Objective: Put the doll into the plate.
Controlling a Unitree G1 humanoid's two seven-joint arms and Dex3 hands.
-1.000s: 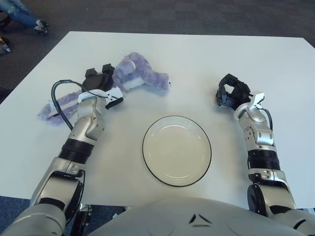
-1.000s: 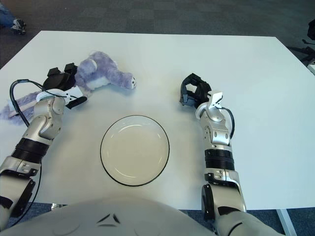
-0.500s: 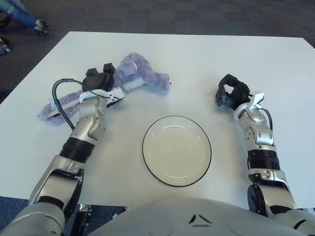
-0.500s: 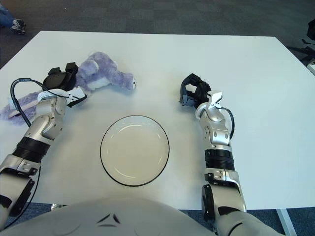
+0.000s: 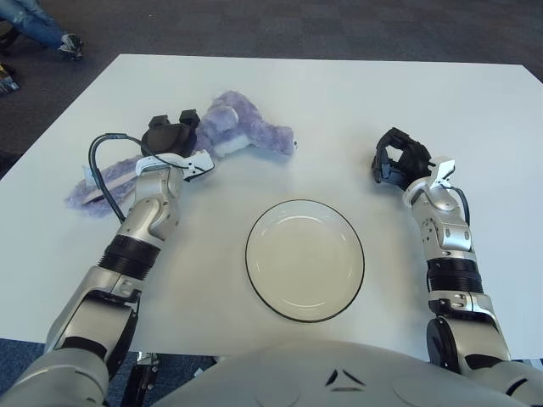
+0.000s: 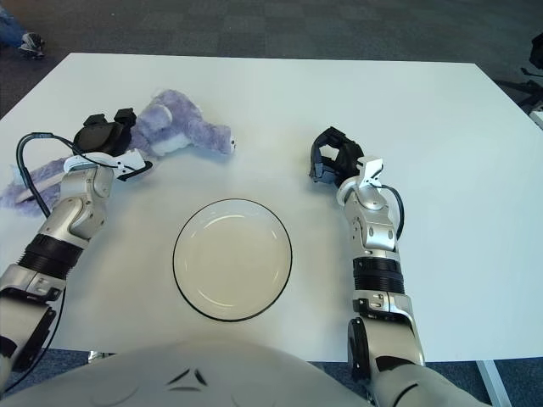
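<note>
**Left hand at the doll, plate bare**

The purple doll [image 5: 242, 129] lies on the white table [image 5: 339, 110], up and to the left of the plate [image 5: 305, 259] and well apart from it. The left hand [image 5: 170, 136] sits over the doll's middle; whether its fingers grip the plush, I cannot tell. The right hand [image 5: 399, 159] shows to the right of the plate, fingers curled, holding nothing.

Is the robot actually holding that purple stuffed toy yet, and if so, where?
It cannot be told. The left hand sits over the doll's middle, hiding any contact. The right hand holds nothing, and the plate is empty.
</note>
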